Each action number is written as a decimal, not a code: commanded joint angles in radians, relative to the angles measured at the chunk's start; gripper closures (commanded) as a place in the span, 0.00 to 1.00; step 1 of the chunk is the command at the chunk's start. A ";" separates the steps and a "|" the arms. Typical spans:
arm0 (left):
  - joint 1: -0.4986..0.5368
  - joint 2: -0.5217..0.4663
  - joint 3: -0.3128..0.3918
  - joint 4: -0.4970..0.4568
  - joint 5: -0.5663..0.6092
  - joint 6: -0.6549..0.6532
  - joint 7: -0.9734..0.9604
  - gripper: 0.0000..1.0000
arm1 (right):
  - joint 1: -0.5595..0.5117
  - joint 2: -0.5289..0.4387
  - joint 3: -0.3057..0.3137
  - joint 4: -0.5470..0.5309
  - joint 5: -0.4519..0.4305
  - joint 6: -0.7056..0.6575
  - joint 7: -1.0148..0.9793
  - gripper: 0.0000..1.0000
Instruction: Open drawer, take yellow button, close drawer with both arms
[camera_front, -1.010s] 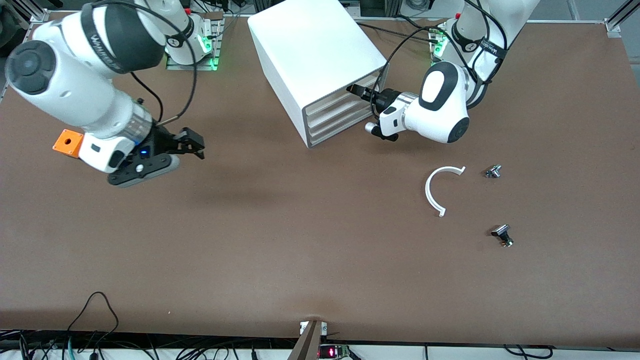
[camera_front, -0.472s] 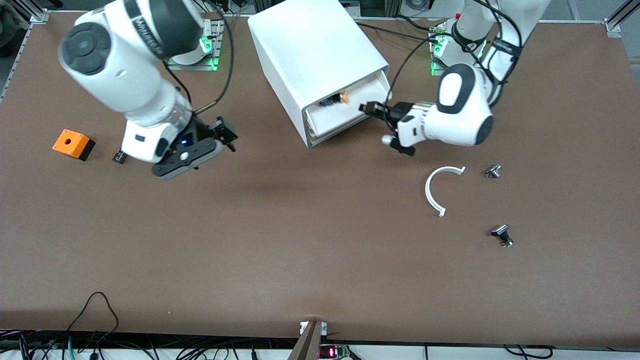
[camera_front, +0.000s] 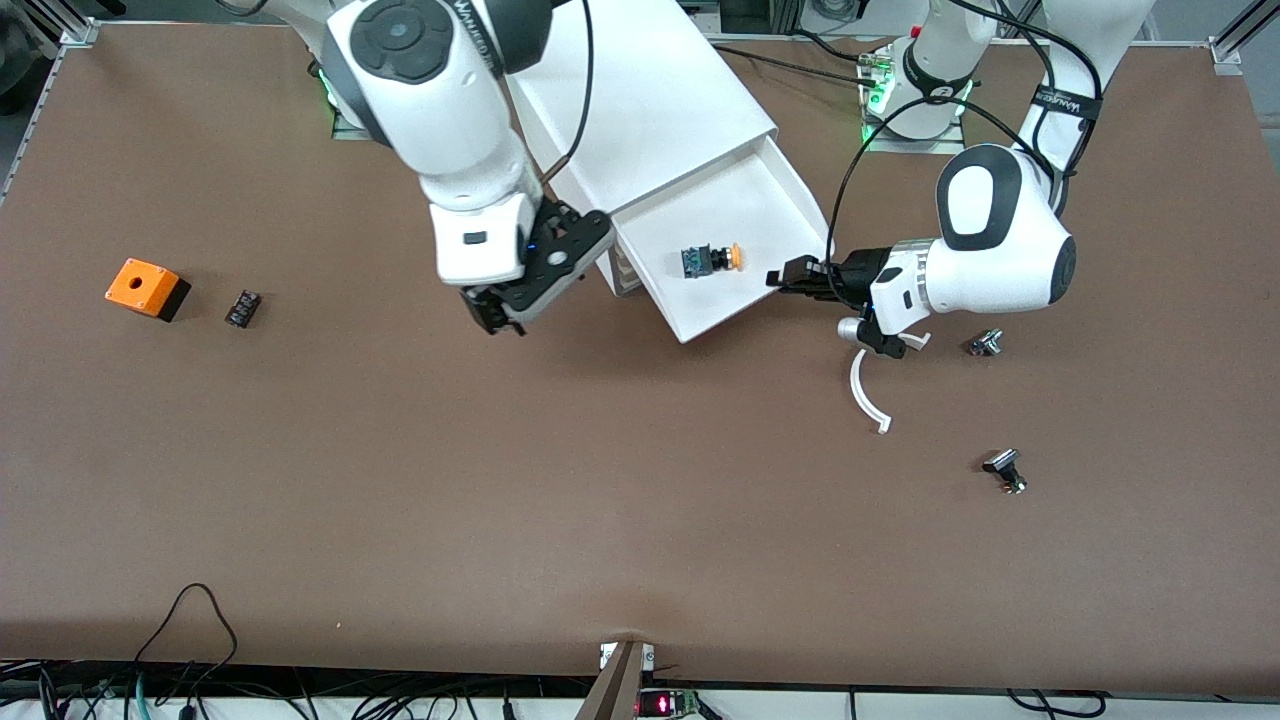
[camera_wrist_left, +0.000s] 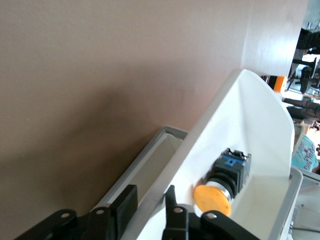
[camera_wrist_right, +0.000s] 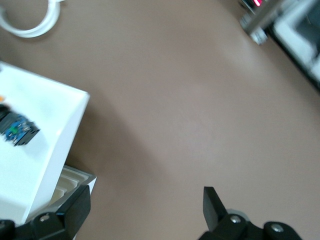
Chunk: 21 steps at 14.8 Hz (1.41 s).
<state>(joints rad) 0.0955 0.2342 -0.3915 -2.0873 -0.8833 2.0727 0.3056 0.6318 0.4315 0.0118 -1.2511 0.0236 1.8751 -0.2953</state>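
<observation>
The white cabinet (camera_front: 640, 90) stands at the middle of the table, near the robots' bases. Its top drawer (camera_front: 745, 195) is pulled far out. The button (camera_front: 712, 260), orange cap and black-and-blue body, lies on its side in the drawer; it also shows in the left wrist view (camera_wrist_left: 222, 180) and the right wrist view (camera_wrist_right: 17, 129). My left gripper (camera_front: 787, 277) is opening to let go of the drawer's front wall (camera_wrist_left: 250, 115), one finger on each side (camera_wrist_left: 148, 207). My right gripper (camera_front: 497, 312) is open wide and empty (camera_wrist_right: 145, 210), over the table beside the cabinet's front corner.
An orange box with a hole (camera_front: 147, 287) and a small black ribbed block (camera_front: 243, 307) lie toward the right arm's end. A white curved strip (camera_front: 866, 388) and two small metal parts (camera_front: 987, 343) (camera_front: 1005, 470) lie toward the left arm's end, nearer the front camera than the drawer.
My left gripper has pulled the top drawer far out, and the button has come into view. My right arm has swung from near the orange box to the cabinet's front corner.
</observation>
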 joint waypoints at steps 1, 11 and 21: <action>0.006 0.016 0.000 0.024 0.009 0.056 -0.017 0.00 | 0.048 0.091 0.000 0.133 0.006 -0.024 -0.158 0.00; 0.148 -0.104 0.101 0.067 0.026 0.096 -0.013 0.00 | 0.209 0.200 0.065 0.140 -0.039 -0.024 -0.409 0.00; 0.147 -0.180 0.187 0.378 0.755 -0.282 -0.020 0.00 | 0.235 0.282 0.062 0.168 -0.042 -0.031 -0.423 0.00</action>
<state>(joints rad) 0.2499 0.0580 -0.2108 -1.7631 -0.2307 1.8594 0.3006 0.8629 0.6816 0.0749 -1.1240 -0.0064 1.8671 -0.7019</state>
